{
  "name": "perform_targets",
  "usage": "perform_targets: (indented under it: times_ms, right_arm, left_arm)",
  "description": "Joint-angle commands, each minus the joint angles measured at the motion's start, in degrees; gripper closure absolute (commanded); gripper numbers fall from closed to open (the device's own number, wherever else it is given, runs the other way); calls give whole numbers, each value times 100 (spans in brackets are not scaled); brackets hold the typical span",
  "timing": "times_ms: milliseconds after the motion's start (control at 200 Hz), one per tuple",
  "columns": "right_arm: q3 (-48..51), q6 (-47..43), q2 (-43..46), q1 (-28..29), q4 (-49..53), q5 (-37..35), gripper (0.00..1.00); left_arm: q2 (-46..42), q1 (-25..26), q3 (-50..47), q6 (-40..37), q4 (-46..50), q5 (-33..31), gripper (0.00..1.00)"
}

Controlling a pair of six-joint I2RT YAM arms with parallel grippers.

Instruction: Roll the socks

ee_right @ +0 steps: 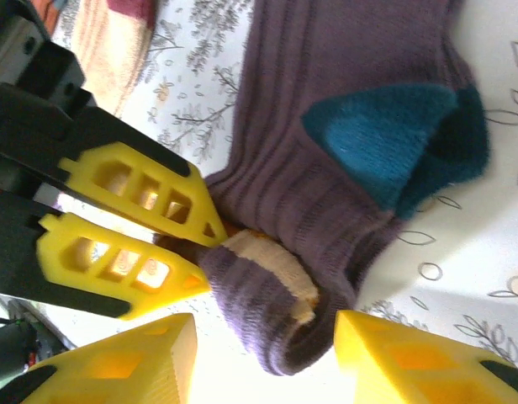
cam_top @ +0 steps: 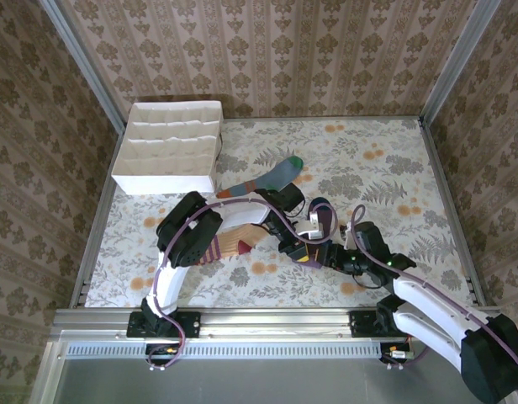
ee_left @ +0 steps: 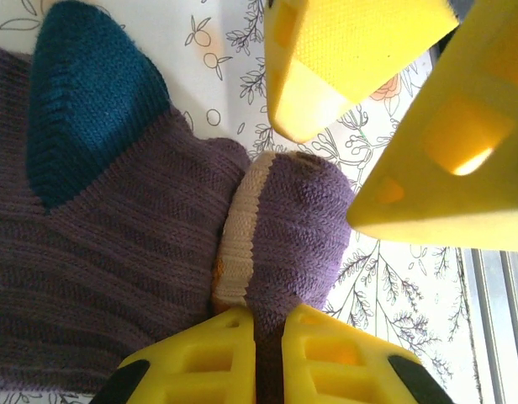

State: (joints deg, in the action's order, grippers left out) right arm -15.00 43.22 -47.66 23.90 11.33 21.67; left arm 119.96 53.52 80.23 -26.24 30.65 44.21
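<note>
Left wrist: at 6 o'clock left gripper (ee_left: 267, 328) pinches purple sock (ee_left: 116, 252), hiding its edge; right gripper (ee_right: 266, 324), jaws apart, holds nothing.

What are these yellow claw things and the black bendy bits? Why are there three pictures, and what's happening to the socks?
It's a robot: a left arm and a right arm, each ending in two yellow fingers. One picture looks down from above; the others come from cameras on each wrist. On the flowery table lie a white box, a grey sock, a peach striped sock and a purple sock. The left gripper pinches the purple sock's rolled end. The right gripper is open, fingers either side of that roll.
</note>
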Motion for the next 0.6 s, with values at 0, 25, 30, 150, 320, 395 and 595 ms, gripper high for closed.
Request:
perform_targets:
  times_ms: [0,25,30,150,320,395,595]
  right_arm:
    - [107,184,66,62,-71,-163,53]
    - [118,193,39,71,-92,-162,53]
    - [115,194,38,80,-94,-158,53]
    - [132,289,-100,128,-295,-167,53]
    - [-46,293,-565,266,-444,-257,54]
    - [-152,318,-872,329,-396,-364,59]
    - [-392,634,-1341,343,489,-998,90]
  left_arm:
    - [167,30,-223,209,-132,-298,97]
    - [157,29,-236,215,-178,-294,97]
    - [158,28,-240,211,-185,-292,97]
    - [177,48,-253,183,-335,-246,97]
    - [179,67,-279,125,-453,-228,97]
    - [176,75,-296,62,-474,-211,96]
    - [-60,82,-683,-86,-985,-314,91]
